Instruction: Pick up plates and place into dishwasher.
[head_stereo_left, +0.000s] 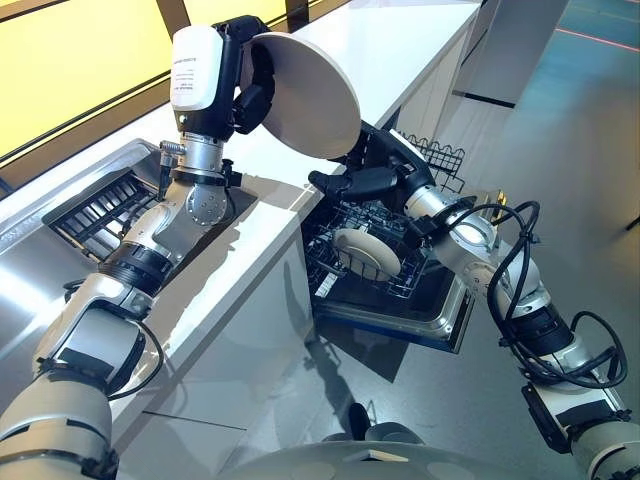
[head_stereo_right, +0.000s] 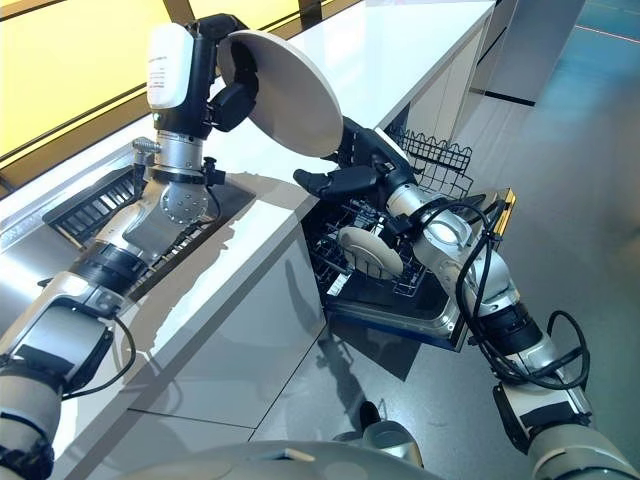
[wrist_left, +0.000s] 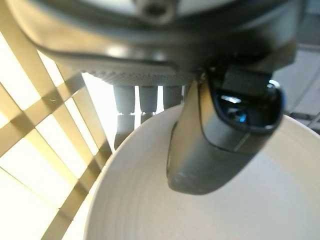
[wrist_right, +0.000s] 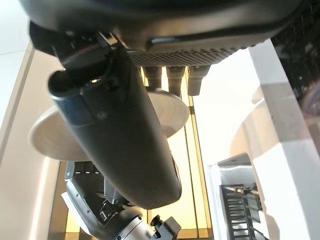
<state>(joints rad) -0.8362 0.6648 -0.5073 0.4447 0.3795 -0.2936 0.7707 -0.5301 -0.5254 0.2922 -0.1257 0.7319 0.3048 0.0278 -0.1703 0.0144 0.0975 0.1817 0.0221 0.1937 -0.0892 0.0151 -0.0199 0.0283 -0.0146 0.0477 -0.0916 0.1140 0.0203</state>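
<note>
My left hand (head_stereo_left: 255, 95) is gripping a round, smooth off-white plate (head_stereo_left: 308, 92) by its rim, thumb (wrist_left: 210, 150) pressing its face, holding it tilted above the glossy white surface (head_stereo_left: 250, 250). My right hand (head_stereo_left: 365, 182), fingers relaxed and empty, is reaching beneath it at 5 o'clock. Another plate (head_stereo_left: 368, 254) is standing in the dishwasher's black wire rack (head_stereo_left: 400, 285).

We see two jointed silver-grey arms with black bands between the segments. The left hand (head_stereo_left: 250, 85) is dark, to the right of a white block-shaped wrist housing with small print. The right hand (head_stereo_left: 375, 175) is dark too, its thumb smooth and glossy, its palm finely dotted.
</note>
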